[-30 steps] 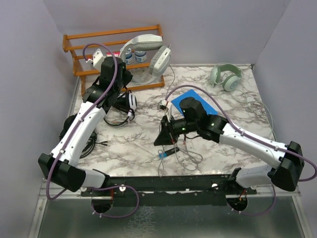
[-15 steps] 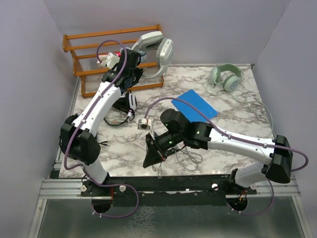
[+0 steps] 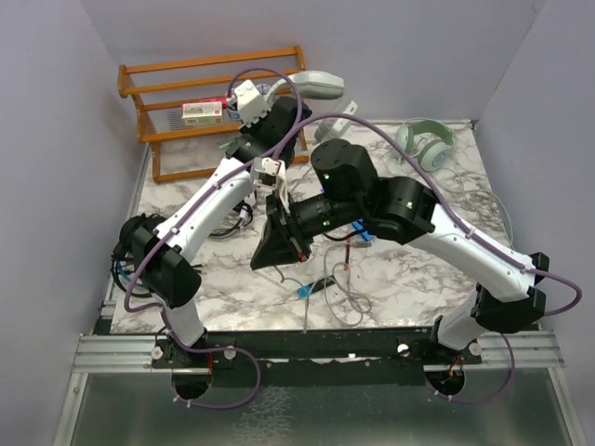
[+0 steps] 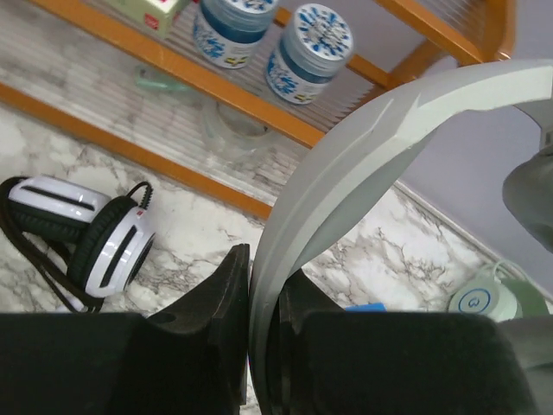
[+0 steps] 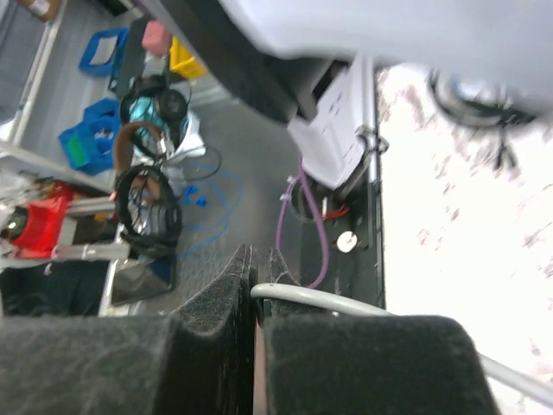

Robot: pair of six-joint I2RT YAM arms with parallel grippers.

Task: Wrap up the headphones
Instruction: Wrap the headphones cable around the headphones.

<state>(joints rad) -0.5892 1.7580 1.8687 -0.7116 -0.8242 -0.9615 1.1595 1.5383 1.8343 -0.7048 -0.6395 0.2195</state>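
Marble desk (image 3: pixel 418 279), white with grey veins, boxed in by plain lilac walls (image 3: pixel 56 139). At the back-left corner stands the orange wooden rack (image 3: pixel 186 65).

On the rack there's a small box (image 3: pixel 203 111) with a red-and-white label, but the print is too small to read. Beside it are two jars (image 4: pixel 315 39) with blue-and-white patterned lids, and no words can be made out there either.

Left gripper (image 4: pixel 262 268) is up just right of the rack, clamped tight on the headband of the pale headphones (image 4: pixel 363 147), which hang in the air off the desk.

Right gripper (image 5: pixel 257 268) is well in front of the rack, lifted over the middle of the desk, with its fingers pinched onto a thin white cable (image 5: pixel 320 300). More of that cable lies in loose loops on the marble below.

The white-and-black pair (image 4: pixel 104 242) lies on the desk just in front of the rack. The green pair (image 3: pixel 423 144) rests on the desk far to the rack's right, near the back wall
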